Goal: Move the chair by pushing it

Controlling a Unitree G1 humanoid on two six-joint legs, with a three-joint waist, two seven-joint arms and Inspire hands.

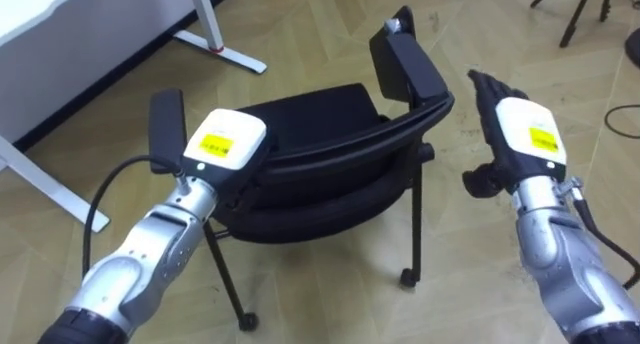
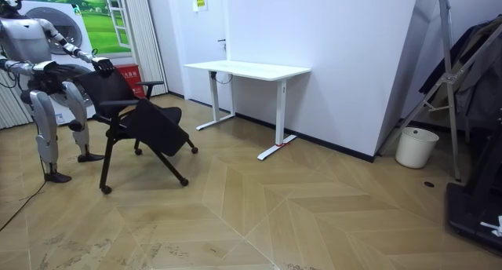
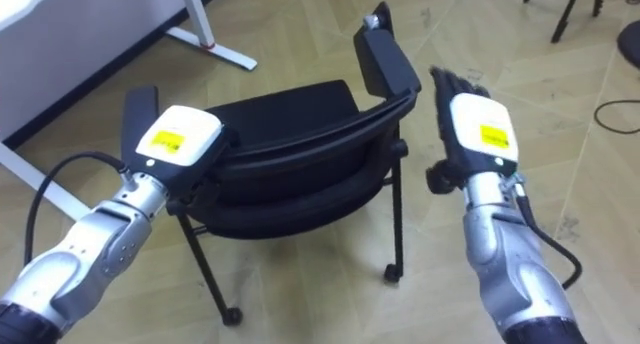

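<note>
Black chair (image 1: 310, 134) on a light brown wood floor (image 1: 330, 304) with a chevron pattern. Beyond the chair, a white desk (image 1: 60, 19). At the chair, left hand (image 1: 225, 139) and right hand (image 1: 525, 129) have white backs with yellow labels.

The black chair (image 3: 290, 169) is seen from above and behind, its curved backrest (image 3: 300, 144) nearest the robot and the seat beyond it. The left hand (image 3: 175, 139) lies on the backrest's left end, close beside the left armrest (image 3: 140, 112). The right hand (image 3: 472, 129) is held at the backrest's right end with straight fingers (image 3: 450, 84) pointing away, just beside the right armrest (image 3: 385, 56); it is not touching the frame. Two castors (image 3: 392, 274) stand on the wooden floor (image 3: 300, 304). A white desk (image 3: 60, 9) fills the upper left corner, and tripod legs (image 3: 570, 9) show at upper right.
</note>
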